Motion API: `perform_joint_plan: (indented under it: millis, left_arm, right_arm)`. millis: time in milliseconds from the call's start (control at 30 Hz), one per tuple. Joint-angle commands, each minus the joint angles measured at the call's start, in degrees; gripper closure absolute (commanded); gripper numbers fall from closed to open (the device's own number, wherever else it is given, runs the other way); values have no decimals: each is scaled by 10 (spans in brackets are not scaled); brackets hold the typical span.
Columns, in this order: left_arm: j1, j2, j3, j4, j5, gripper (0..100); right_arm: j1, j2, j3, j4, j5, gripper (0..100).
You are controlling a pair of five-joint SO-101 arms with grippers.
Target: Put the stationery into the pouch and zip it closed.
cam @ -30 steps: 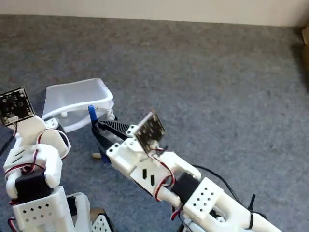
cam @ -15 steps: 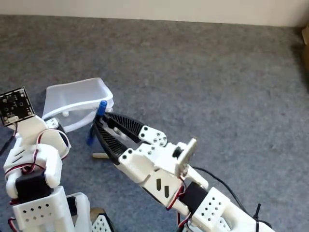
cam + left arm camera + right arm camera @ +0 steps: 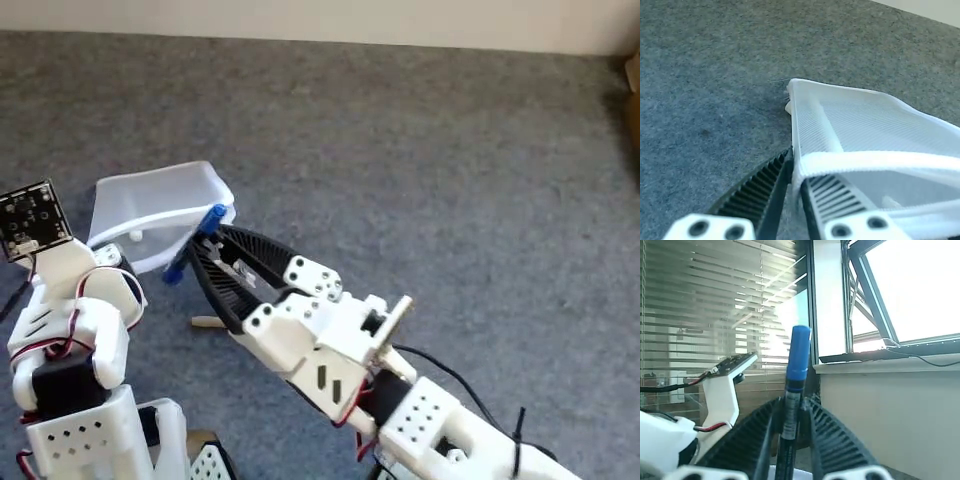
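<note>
Pouch (image 3: 160, 200), open near surface's left edge, rim pinched by left gripper (image 3: 796, 167); pen (image 3: 796, 365) clamped in right gripper (image 3: 207, 250) at its mouth, not yet inside; zipping pending.

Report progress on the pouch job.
Done: left gripper clamps the rim of the translucent white mesh pouch, mouth open. In hand: right gripper holds the blue marker at that mouth, not inside. Left: release it, probably load the pale stick on the grey carpet, zip.
</note>
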Motion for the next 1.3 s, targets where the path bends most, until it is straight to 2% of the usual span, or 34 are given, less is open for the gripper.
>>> perform_joint_plan:
  millis: [0, 267, 700, 1000, 1100, 1267]
  left_arm:
    - [13, 3, -16, -10, -5, 986]
    - [12, 3, -8, -13, -6, 986]
    - [11, 3, -8, -13, -6, 986]
    - [11, 3, -8, -13, -6, 986]
    - [10, 3, -8, -13, -6, 986]
    - [10, 3, -8, -13, -6, 986]
  right_arm:
    - [13, 74, -62, -65, 7, 995]
    - [46, 159, -83, -160, 7, 995]
    - [51, 240, -84, -198, 13, 995]
    - [-21, 243, -45, -205, 204, 995]
    - [-40, 243, -23, -205, 234, 995]
    - [-50, 243, -7, -205, 243, 995]
